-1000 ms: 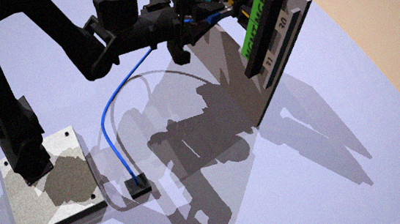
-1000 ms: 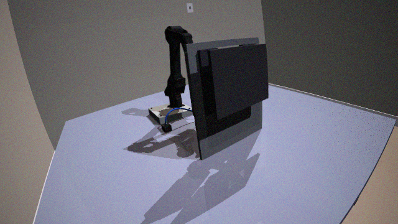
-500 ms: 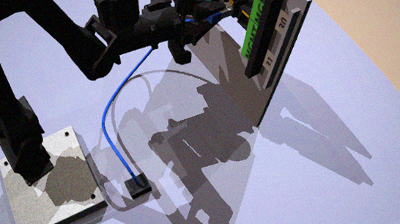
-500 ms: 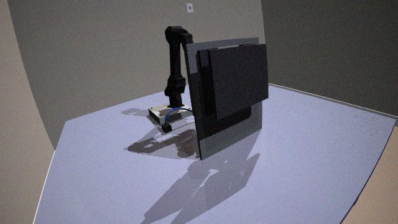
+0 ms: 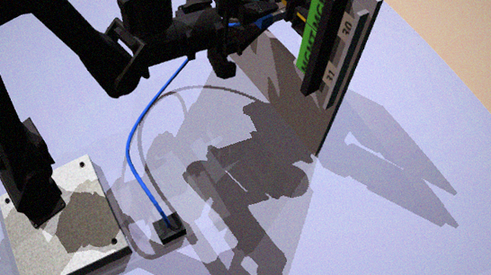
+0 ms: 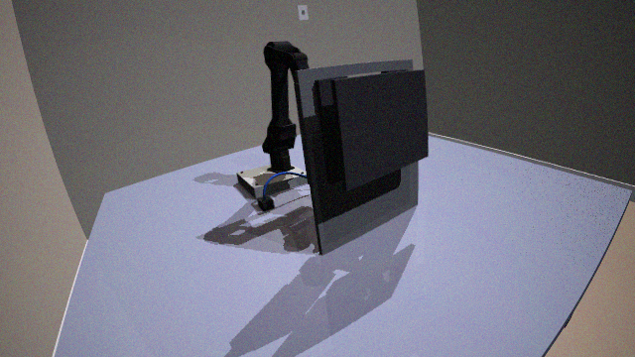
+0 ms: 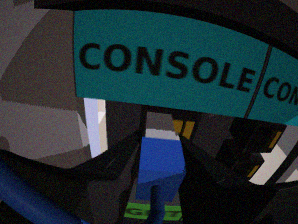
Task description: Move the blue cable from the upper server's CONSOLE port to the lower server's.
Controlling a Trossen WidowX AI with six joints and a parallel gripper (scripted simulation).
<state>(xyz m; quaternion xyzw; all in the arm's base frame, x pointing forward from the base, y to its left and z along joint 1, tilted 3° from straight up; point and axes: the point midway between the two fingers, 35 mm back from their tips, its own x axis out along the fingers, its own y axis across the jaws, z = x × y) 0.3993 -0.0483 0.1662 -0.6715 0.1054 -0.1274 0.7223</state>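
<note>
On my counter [image 5: 386, 178] [image 6: 476, 238]: base plate [image 5: 81, 253] [image 6: 248, 177]; cable anchor block [image 5: 169, 228] [image 6: 266, 203] beside it; upright rack panel [image 5: 371, 14] [image 6: 367, 225], beyond the block from my base.

Wall plate [image 6: 303, 12] high on grey wall [image 6: 174, 74] (small, pale, dark spot in middle).

We take this for a robotics test bench in a lab: a desktop robot arm [image 5: 147, 6] [image 6: 279, 94] stands on a bolted plate [image 5: 99, 200] [image 6: 246, 175], facing an upright panel [image 5: 366, 39] [image 6: 367, 225] of network gear, where we read CONSOLE and MGMT labels. Plain grey walls [image 6: 149, 74] rise behind.
</note>
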